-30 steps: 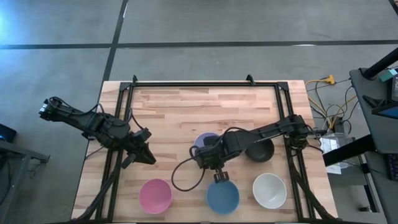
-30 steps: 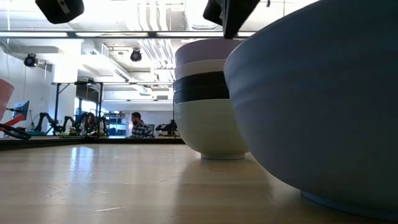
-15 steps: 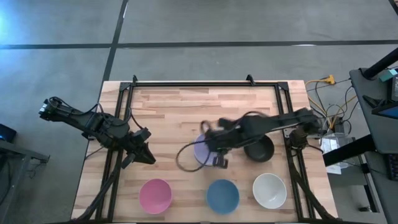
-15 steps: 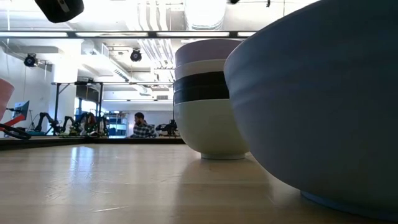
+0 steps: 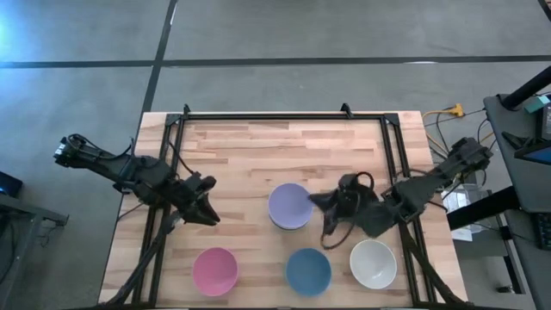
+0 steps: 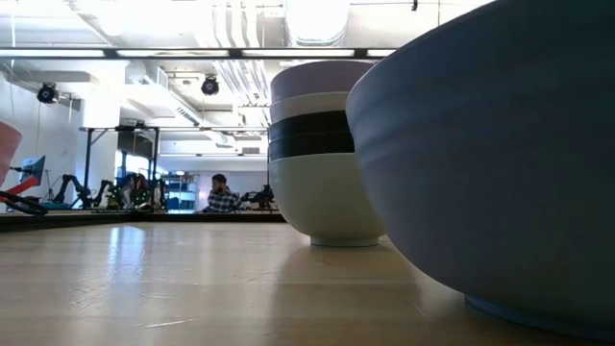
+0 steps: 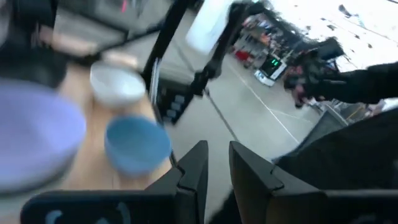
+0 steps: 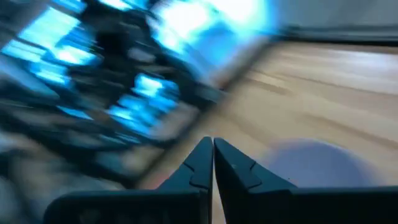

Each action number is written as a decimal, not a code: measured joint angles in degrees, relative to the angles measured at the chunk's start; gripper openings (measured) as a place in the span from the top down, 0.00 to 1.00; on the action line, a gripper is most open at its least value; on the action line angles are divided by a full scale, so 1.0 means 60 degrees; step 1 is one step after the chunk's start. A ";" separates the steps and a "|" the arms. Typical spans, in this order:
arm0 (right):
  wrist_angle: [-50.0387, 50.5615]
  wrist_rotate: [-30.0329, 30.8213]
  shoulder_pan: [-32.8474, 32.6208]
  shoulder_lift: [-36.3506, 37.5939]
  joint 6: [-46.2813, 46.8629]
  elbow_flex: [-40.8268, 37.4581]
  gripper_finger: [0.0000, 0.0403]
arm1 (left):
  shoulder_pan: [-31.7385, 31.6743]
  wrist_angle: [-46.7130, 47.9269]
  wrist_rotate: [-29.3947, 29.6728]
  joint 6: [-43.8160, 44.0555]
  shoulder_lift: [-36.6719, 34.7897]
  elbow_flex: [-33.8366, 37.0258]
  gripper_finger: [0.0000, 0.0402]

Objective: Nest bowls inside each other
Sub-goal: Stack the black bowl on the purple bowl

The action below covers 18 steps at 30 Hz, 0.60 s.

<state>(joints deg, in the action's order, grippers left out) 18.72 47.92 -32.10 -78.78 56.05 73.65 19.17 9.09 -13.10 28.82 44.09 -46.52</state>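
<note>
Overhead, the stack of bowls (image 5: 289, 206), lavender on top, stands mid-table (image 5: 258, 146); pink bowl (image 5: 214, 269), blue bowl (image 5: 307, 270) and white bowl (image 5: 373, 263) line the near edge. Right gripper (image 5: 315, 200), fingers together and empty, swings away from the stack, high above the table. Left gripper (image 5: 209, 215) is moving near the left edge.

Low view: stack (image 6: 317, 154) behind blue bowl (image 6: 500, 154).

Left wrist view: fingers (image 7: 198, 163) slightly apart, holding nothing.

Right wrist view: fingers (image 8: 200, 163) together.
</note>
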 joint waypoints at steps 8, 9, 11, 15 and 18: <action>-1.4947 -0.6191 0.3263 0.0277 -0.3859 -0.5342 0.98 | -0.0234 -0.2478 0.2941 -0.2761 0.0252 -0.0100 0.88; -1.5220 -0.6859 0.3916 0.0542 -0.3351 -0.5855 0.98 | -0.0287 -0.2976 0.3547 -0.3075 0.0308 -0.0102 0.88; -1.4556 -0.8365 0.5282 0.1489 -0.2225 -0.6860 0.98 | -0.0399 -0.3714 0.4783 -0.3613 0.0428 -0.0102 0.88; -1.0012 -1.0330 0.7373 0.4464 -0.1630 -0.7840 0.98 | -0.0606 -0.4700 0.6250 -0.4119 0.0637 -0.0092 0.88; -0.4198 -1.0500 0.8838 0.7086 -0.2917 -0.7459 0.98 | -0.0633 -0.4763 0.6473 -0.4113 0.0724 -0.0126 0.88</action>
<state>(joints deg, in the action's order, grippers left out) -6.47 -15.08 20.93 -36.27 38.54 28.89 15.37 -19.48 25.74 4.14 48.43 -47.27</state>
